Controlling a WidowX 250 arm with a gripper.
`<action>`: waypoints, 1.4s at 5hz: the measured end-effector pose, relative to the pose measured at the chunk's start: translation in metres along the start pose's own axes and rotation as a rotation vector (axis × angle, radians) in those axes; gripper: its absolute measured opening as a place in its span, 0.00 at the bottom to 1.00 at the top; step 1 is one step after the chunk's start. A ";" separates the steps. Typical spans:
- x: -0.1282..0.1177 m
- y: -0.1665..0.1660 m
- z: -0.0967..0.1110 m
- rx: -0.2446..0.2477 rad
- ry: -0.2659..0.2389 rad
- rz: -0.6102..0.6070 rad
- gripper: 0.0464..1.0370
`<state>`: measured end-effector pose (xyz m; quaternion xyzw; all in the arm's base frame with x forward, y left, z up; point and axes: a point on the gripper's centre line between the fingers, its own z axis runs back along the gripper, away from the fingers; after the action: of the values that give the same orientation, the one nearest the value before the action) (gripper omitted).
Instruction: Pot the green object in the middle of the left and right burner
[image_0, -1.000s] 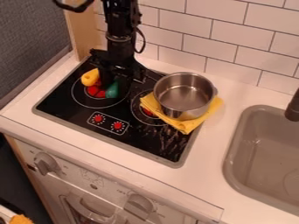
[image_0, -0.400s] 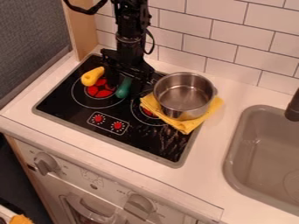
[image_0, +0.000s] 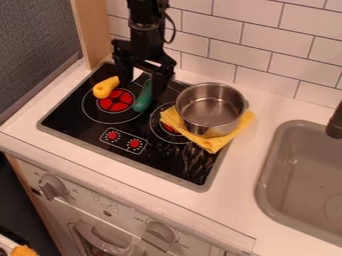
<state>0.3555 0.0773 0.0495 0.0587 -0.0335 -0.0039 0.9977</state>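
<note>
While looking down on the white counter (image_0: 234, 210), can see black cooktop (image_0: 87, 127) and, further right, grey sink (image_0: 267, 165). Above the cooktop's rear, released gripper (image_0: 142, 85) with fingers well apart. On yellow cloth (image_0: 217, 144), steel pot (image_0: 212, 107). Between the burners' red centres, green object (image_0: 142, 100), perhaps touching one dark finger (image_0: 159, 86); by the left burner (image_0: 115, 101), smaller yellow object (image_0: 104, 88).
</note>
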 end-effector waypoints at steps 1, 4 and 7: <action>-0.007 0.000 -0.003 0.004 0.022 0.005 0.96; -0.006 0.000 -0.002 0.005 0.019 0.004 0.96; -0.006 0.000 -0.002 0.005 0.019 0.004 0.96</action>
<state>0.3495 0.0775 0.0472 0.0610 -0.0242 -0.0012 0.9978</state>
